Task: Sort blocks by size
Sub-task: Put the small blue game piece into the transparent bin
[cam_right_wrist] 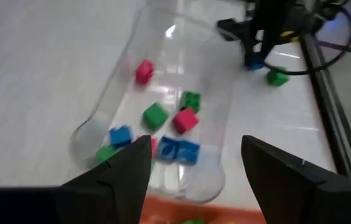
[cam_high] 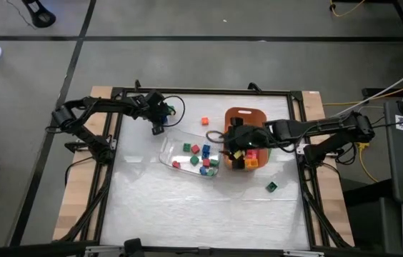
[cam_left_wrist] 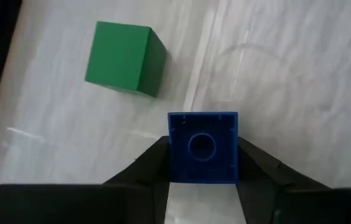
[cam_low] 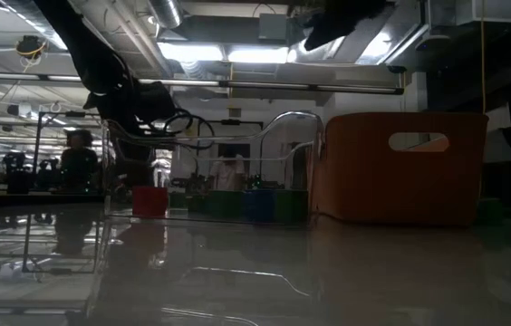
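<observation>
Now | left gripper [cam_left_wrist: 201,177] is clasping a blue block [cam_left_wrist: 202,147] at the table's far left, green cube [cam_left_wrist: 124,58] sitting just beside | right gripper [cam_right_wrist: 194,165] is hanging spread wide, empty, between bin [cam_high: 244,116] and tray [cam_right_wrist: 163,99] of blocks [cam_right_wrist: 169,134]

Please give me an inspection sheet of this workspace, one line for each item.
Surface: white table, glossy.
Job's things: small blocks in clear tray; larger blocks in orange bin; loose orange block, green block, green cube.
Clutter: nothing seen.
End effectors: left end effector closed around a blue block near the green cube; right end effector open above the tray and bin.
Cables: yellow cable at right edge.
Surroundings: people standing beyond the table.
</observation>
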Available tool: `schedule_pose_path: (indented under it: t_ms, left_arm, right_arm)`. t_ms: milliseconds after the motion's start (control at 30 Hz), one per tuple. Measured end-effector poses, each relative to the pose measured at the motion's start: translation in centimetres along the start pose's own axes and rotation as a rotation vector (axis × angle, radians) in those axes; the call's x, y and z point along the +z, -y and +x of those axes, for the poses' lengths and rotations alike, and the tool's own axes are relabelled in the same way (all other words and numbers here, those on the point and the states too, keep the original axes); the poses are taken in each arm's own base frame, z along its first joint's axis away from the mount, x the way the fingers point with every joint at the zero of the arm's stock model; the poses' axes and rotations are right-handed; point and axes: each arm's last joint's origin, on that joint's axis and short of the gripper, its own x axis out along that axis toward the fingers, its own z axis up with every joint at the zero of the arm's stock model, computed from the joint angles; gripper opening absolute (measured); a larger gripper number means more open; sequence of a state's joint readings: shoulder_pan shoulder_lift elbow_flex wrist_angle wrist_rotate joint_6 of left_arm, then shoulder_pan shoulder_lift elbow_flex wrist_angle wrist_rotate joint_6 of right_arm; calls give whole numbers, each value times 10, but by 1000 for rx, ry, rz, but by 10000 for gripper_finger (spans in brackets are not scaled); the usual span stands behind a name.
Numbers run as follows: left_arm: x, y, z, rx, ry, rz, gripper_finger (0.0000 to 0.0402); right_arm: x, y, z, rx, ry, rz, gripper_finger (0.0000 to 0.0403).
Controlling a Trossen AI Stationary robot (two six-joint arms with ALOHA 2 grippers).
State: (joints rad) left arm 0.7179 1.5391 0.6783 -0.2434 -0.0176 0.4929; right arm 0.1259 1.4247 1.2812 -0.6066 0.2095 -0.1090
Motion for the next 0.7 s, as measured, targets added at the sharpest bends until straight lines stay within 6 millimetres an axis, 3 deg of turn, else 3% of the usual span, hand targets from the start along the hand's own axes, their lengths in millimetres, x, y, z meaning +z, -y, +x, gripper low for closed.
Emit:
schedule_pose_path:
  t_ms: [233,467,700]
  left_arm:
    - [3,0,-8,4,-5,-59,121]
    - [11,0,-55,-16,-8,-98,121]
    - [15,19,-110,-136,182,-147,121]
  right_arm:
    - [1,43,17,-58,52,119,248]
    - [-9,94,39,-117,76,289,248]
    - [-22,126,75,-165,79,358,248]
